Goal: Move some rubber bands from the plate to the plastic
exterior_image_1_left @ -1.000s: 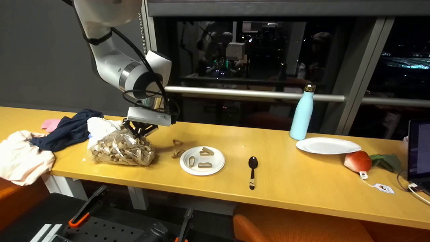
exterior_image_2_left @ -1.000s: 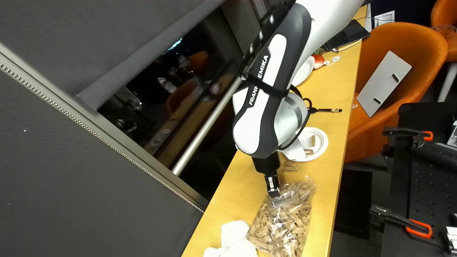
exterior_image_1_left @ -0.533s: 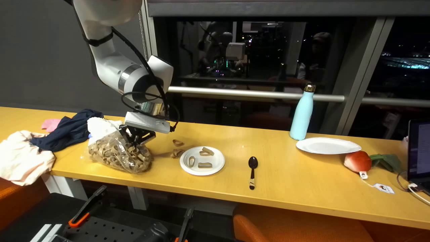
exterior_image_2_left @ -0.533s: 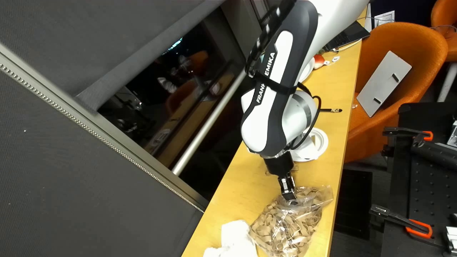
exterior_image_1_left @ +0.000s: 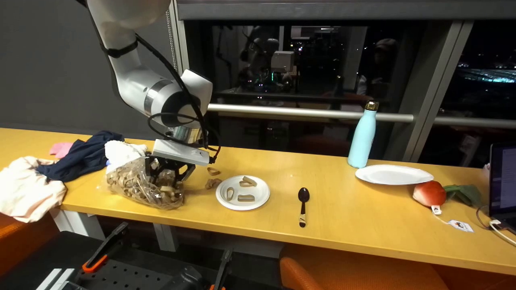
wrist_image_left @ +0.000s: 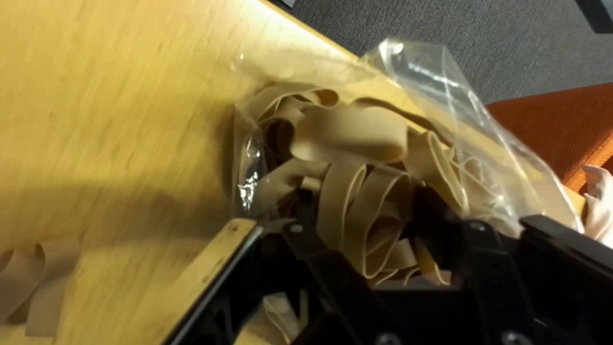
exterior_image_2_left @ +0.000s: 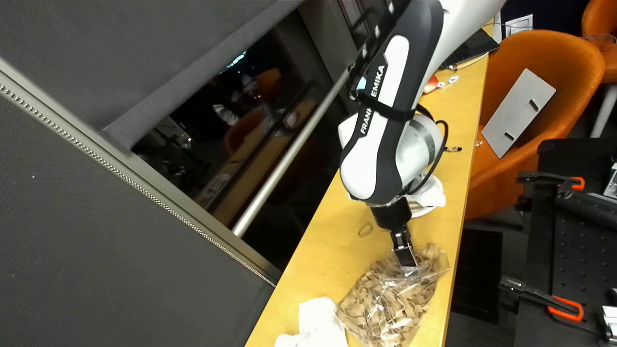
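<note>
"Well, three broad tan rubber bands (exterior_image_1_left: 250, 181) are sitting on the round white plate (exterior_image_1_left: 262, 194), while the tool (wrist_image_left: 368, 203) is resting apart from them, at the plate end of the clear plastic bag (wrist_image_left: 431, 76)!"

"And how is it standing?"

"Jaws wide, with bagged bands (wrist_image_left: 349, 129) bunching between them, and I'm seeing no firm pinch. Whether film is lying between jaw and rubber, I'm not able to tell."

"How are you expecting those plate bands to be handling?"

"Light, soft and springy, I'm guessing, nothing fragile. Rubber is probably clinging nicely; it's the thin film that's likely to be slipping and crumpling. I'm favouring a low pinch at mid-length, squeezing both walls of a loop together."

"And which way are they pointing?"

"All differently! The nearest band (exterior_image_1_left: 246, 198) is running roughly along the front edge of the worktop (exterior_image_1_left: 342, 217). The band on the bag side (exterior_image_1_left: 231, 196) is pointing front to back, showing a long oval. The far band is lying folded and slanting."

"And the bag?"

"Its long axis is running mostly along the worktop, the plate end angling toward the front edge."
</note>
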